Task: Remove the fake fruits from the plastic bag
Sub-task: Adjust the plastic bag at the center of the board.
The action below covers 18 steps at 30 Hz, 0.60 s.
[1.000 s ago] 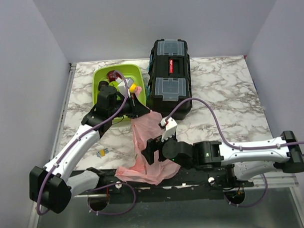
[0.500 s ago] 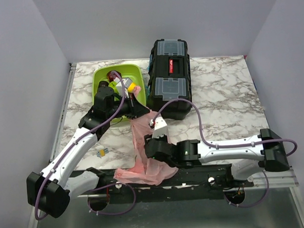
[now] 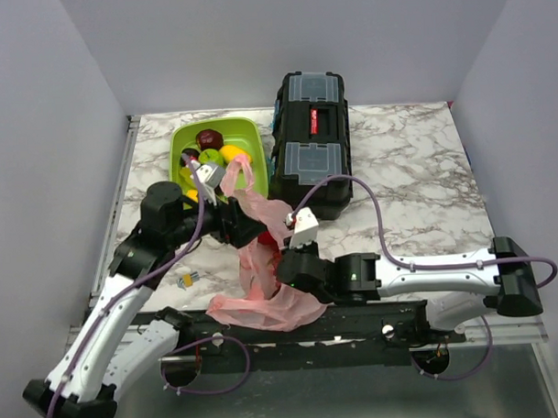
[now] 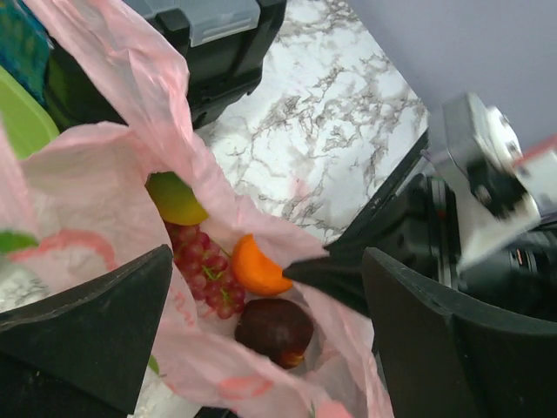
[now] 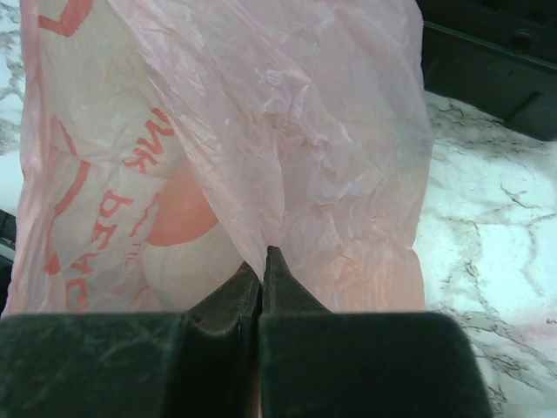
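The pink plastic bag (image 3: pixel 264 292) lies crumpled at the table's near edge, with one handle (image 3: pixel 243 174) lifted toward the tray. Its mouth gapes in the left wrist view. Inside lie a dark red grape bunch (image 4: pixel 204 272), an orange (image 4: pixel 258 266), a red apple with a yellow patch (image 4: pixel 274 329) and a yellow-green fruit (image 4: pixel 177 198). My left gripper (image 4: pixel 268 261) stands open over that mouth, holding nothing. My right gripper (image 5: pixel 263 261) is shut on a fold of the bag (image 5: pixel 287 131), at its right side (image 3: pixel 283 262).
A lime-green tray (image 3: pixel 178 139) at the back left holds a dark maroon apple (image 3: pixel 209 138) and other fruits. The black toolbox (image 3: pixel 311 134) stands to its right, just behind the bag. A small yellow-blue item (image 3: pixel 185 280) lies left of the bag.
My left gripper has opened and drawn back from the tray to the bag's mouth. My right gripper has closed on the bag's side.
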### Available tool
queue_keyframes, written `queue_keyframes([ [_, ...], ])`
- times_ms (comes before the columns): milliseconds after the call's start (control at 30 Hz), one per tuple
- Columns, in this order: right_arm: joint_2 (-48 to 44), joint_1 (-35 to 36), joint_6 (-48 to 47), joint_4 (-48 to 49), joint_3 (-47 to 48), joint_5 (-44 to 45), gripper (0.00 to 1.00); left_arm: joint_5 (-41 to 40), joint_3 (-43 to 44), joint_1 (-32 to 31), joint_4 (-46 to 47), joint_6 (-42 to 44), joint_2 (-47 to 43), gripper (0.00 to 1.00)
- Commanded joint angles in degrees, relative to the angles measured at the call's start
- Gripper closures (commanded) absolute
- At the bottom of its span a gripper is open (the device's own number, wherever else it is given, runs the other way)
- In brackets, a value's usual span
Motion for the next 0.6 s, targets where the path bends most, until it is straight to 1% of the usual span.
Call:
queue_keyframes([
  [0, -3.7, 0.0, -0.5, 0.5, -2.6, 3.7, 0.99, -4.4, 1.7, 0.4, -7.6, 6.6, -10.6, 0.1],
  [100, -5.3, 0.0, -0.5, 0.3, -3.3, 4.2, 0.99, -7.0, -1.3, 0.3, -5.5, 4.9, -17.7, 0.08],
  [133, -5.6, -0.1, -0.6, 0.3, -3.4, 4.1, 0.99, -6.3, -3.2, 0.4, -3.5, 4.0, -19.9, 0.09],
  [200, -6.0, -0.1, -0.8, 0.3, -3.3, 4.1, 0.99, -2.0, -7.2, 0.3, 1.2, 2.1, -22.2, 0.15],
  [233, -5.9, -0.1, -1.0, 0.3, -3.1, 4.0, 0.99, 0.5, -8.9, 0.3, 3.1, 0.4, -22.3, 0.22],
  [267, -5.9, -0.1, -1.1, 0.3, -2.8, 3.7, 0.99, 3.0, -11.0, 0.3, 5.8, -1.1, -21.8, 0.3],
  [300, -5.9, -0.1, -1.2, 0.2, -2.5, 3.4, 0.99, 5.3, -12.9, 0.2, 8.2, -3.3, -20.9, 0.34],
  [400, -5.9, -0.1, -1.1, 0.2, -2.3, 2.7, 0.99, 9.3, -18.5, -0.2, 18.5, -10.0, -17.1, 0.39],
  [433, -6.0, -0.1, -1.2, 0.3, -2.4, 2.8, 0.99, 9.5, -20.3, -0.7, 21.9, -11.5, -15.7, 0.41],
  [467, -6.2, 0.0, -1.2, 0.3, -2.7, 3.2, 0.99, 8.4, -21.2, -1.3, 23.3, -12.6, -14.4, 0.44],
  [567, -6.8, -0.1, -0.8, -1.7, -2.3, 6.2, 0.99, 4.8, -23.5, -3.2, 23.3, -14.1, -9.3, 0.51],
])
